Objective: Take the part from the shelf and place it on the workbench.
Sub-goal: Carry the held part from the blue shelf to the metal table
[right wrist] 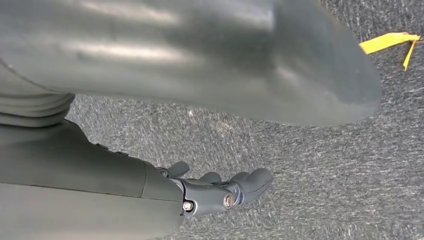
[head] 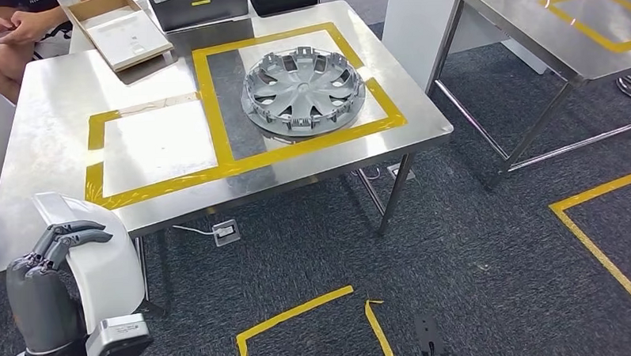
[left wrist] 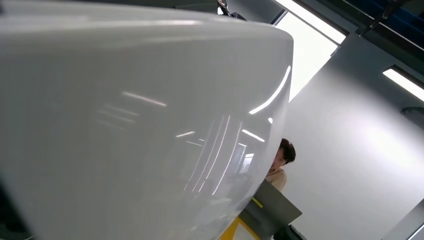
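A white, glossy curved part (head: 101, 261) is at the lower left of the head view, just in front of the workbench's near left corner. My left hand (head: 45, 270) grips its edge, dark fingers (head: 73, 234) curled over the rim. Up close, the same white part (left wrist: 140, 125) shows as a smooth shell. The steel workbench (head: 56, 108) carries two yellow-taped rectangles; the left one (head: 157, 144) is bare. My right hand (right wrist: 220, 192) hangs over grey carpet with its fingers stretched out and nothing in them.
A grey wheel cover (head: 303, 91) lies in the right taped rectangle. An open cardboard box (head: 121, 30) sits at the table's far side, with a seated person (head: 14, 34) beyond the far left corner. A second steel table (head: 529, 28) stands right. Yellow tape (head: 301, 317) marks the carpet.
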Motion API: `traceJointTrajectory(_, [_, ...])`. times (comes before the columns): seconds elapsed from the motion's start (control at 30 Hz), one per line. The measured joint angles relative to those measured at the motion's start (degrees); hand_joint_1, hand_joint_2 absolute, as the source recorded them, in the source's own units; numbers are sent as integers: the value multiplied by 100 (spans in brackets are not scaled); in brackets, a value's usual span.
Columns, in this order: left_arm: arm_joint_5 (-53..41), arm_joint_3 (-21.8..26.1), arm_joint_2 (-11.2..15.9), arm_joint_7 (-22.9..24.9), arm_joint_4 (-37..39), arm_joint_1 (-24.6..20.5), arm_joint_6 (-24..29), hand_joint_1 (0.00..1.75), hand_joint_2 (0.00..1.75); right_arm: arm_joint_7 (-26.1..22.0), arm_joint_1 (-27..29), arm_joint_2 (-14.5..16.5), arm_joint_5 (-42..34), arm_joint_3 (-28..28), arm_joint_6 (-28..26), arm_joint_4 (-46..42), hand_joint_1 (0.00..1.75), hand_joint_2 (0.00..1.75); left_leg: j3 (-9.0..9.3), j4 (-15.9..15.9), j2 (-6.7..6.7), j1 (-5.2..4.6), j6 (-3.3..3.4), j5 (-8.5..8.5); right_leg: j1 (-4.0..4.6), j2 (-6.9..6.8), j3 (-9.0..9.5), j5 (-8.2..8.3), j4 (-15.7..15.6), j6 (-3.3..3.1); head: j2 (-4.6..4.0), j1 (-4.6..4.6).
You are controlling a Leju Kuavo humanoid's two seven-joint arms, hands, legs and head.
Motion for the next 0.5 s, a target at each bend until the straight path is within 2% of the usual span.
traceJointTrajectory(0.5, [33,10,23,-37,39,20,28,175,175,-17,-19,-1,33,0,31,0,0,0,99,-59,1,11,6,-20,8,-11,67,2,-1,-4,0,0])
